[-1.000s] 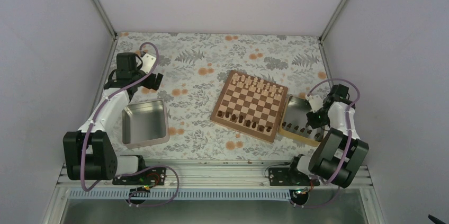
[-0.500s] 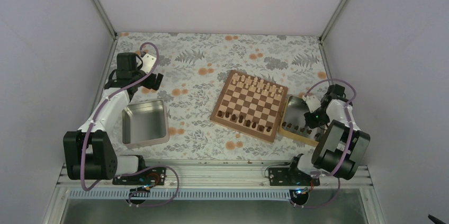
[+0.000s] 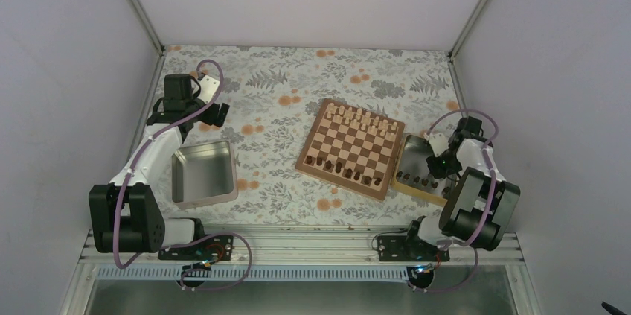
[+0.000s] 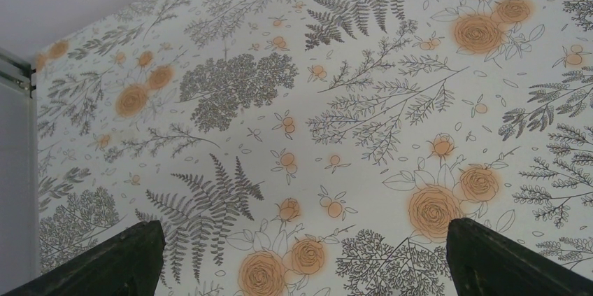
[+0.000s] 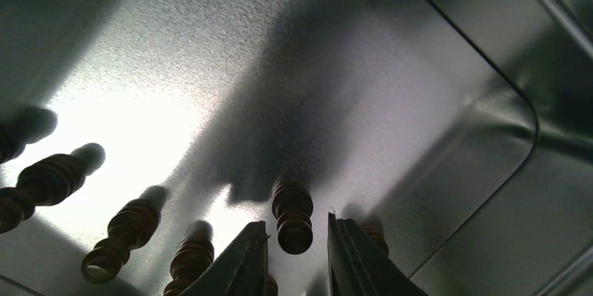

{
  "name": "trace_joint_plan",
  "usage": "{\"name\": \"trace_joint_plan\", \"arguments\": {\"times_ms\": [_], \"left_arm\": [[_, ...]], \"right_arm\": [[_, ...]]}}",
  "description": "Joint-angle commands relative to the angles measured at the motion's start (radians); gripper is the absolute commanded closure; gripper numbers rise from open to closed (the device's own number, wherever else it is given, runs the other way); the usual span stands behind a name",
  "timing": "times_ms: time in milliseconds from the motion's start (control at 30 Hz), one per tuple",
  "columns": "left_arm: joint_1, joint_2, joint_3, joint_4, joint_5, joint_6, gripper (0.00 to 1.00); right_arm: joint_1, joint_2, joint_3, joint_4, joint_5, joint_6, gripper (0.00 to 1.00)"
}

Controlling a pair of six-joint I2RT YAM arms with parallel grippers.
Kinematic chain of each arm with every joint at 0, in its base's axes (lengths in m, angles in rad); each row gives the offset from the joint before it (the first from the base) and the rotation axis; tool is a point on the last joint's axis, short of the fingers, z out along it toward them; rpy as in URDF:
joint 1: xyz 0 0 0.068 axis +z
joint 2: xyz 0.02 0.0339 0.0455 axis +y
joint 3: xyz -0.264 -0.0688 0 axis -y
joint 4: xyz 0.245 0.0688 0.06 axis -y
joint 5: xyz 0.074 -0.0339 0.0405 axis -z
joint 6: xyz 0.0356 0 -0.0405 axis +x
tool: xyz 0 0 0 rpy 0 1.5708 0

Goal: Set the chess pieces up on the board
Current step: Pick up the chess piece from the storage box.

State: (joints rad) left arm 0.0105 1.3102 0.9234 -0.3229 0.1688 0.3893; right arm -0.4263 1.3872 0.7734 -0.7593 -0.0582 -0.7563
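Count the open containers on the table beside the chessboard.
2. A grey tin sits left of the board, near the left arm. A tan-rimmed tray lies beside the board's right edge, under the right fingers, holding dark pieces.

I see the board (image 3: pixel 351 148) on the counter (image 3: pixel 283 84), cream pieces (image 3: pixel 357 115) lining its 12 o'clock edge and dark chess pieces (image 3: pixel 347 172) lining its 6 o'clock edge. At the board's 3 o'clock a tray (image 3: pixel 413 150) holds more dark pieces, with my right pincer (image 3: pixel 435 166) low over them. A grey tin (image 3: pixel 205 173) sits at 9 o'clock.
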Motion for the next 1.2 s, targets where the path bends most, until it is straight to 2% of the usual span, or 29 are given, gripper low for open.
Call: {"name": "trace_joint_plan", "arguments": {"times_ms": [0, 233, 500, 633, 867, 1000, 1167], "left_arm": [[0.005, -0.009, -0.008, 0.015, 0.013, 0.013, 0.0], [0.005, -0.012, -0.014, 0.015, 0.011, 0.014, 0.0], [0.006, -0.006, -0.009, 0.017, 0.012, 0.013, 0.0], [0.005, -0.013, -0.011, 0.019, 0.015, 0.013, 0.0], [0.005, -0.021, -0.003, 0.008, 0.03, 0.011, 0.0], [0.005, -0.018, 0.008, -0.002, 0.037, 0.012, 0.0], [0.005, -0.02, 0.009, -0.003, 0.041, 0.014, 0.0]], "right_arm": [[0.006, -0.006, 0.014, 0.007, -0.008, 0.015, 0.76], [0.006, 0.045, 0.0, 0.02, 0.004, 0.014, 0.77], [0.009, 0.018, 0.04, 0.013, -0.014, 0.027, 0.85], [0.011, -0.005, 0.074, -0.017, -0.021, 0.024, 0.94], [0.03, -0.056, 0.151, -0.128, -0.053, 0.014, 0.93], [0.119, -0.071, 0.254, -0.231, -0.073, 0.027, 0.92], [0.329, -0.011, 0.424, -0.319, -0.079, 0.092, 0.91]]}}
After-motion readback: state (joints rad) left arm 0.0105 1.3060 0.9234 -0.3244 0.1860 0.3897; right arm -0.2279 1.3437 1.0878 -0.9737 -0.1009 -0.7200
